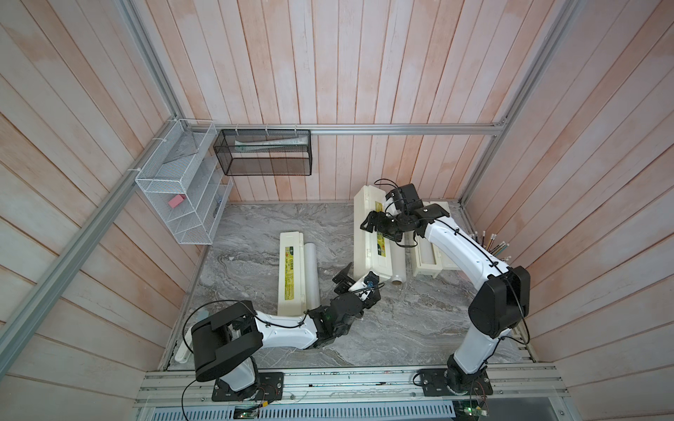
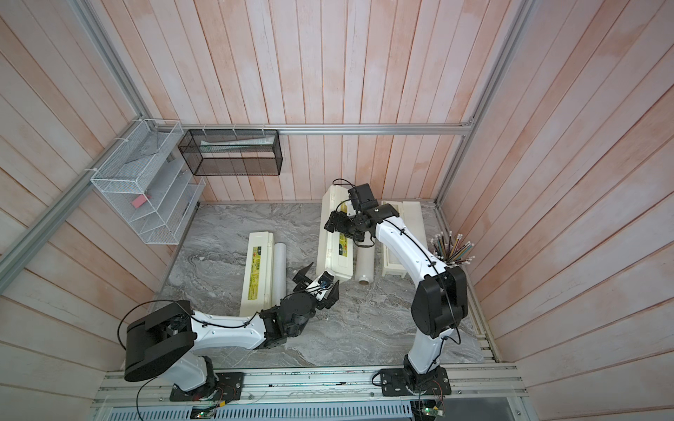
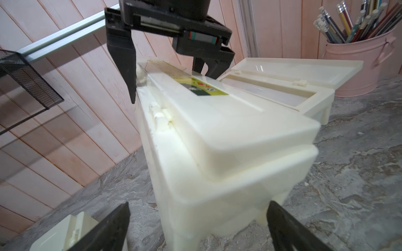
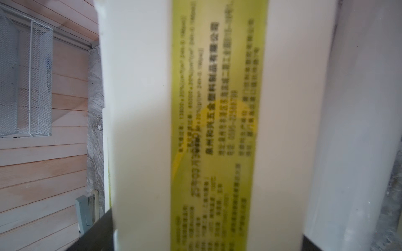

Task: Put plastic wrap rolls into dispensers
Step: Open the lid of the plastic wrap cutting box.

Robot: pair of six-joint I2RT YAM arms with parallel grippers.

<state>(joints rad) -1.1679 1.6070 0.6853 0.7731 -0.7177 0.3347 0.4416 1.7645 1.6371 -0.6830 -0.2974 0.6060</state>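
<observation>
In both top views a grey marbled counter [image 1: 383,328] is seen, enclosed by pale pink plank walls [image 1: 328,73] and aluminium rails [image 1: 401,128]. A white wire basket [image 1: 175,204] and a black mesh basket [image 1: 262,160] are hung on the walls. Three cream dispensers are laid lengthwise. The left dispenser [image 1: 290,277] is shut, with a plastic wrap roll [image 1: 312,273] just beside it. The middle dispenser [image 1: 370,255] is shut, with a second roll [image 1: 396,266] just beside it. The open dispenser [image 1: 426,264] is placed nearest the right wall. The left hand [image 1: 359,282] is spread wide at the middle dispenser's near end, with nothing grasped. The right hand [image 1: 379,227] is set over that dispenser's lid.

In the left wrist view the right hand's fingers [image 3: 124,60] are seen straddling the lid, one at each long edge. The lid is clamped. A pink bucket [image 3: 356,65] of pencils [image 3: 348,26] is stood behind the open dispenser [image 3: 304,87].

In the right wrist view the lid's yellow-green label strip [image 4: 217,130] is filled with black Chinese characters, too blurred to be read. The second roll [image 4: 359,130] is seen alongside.
</observation>
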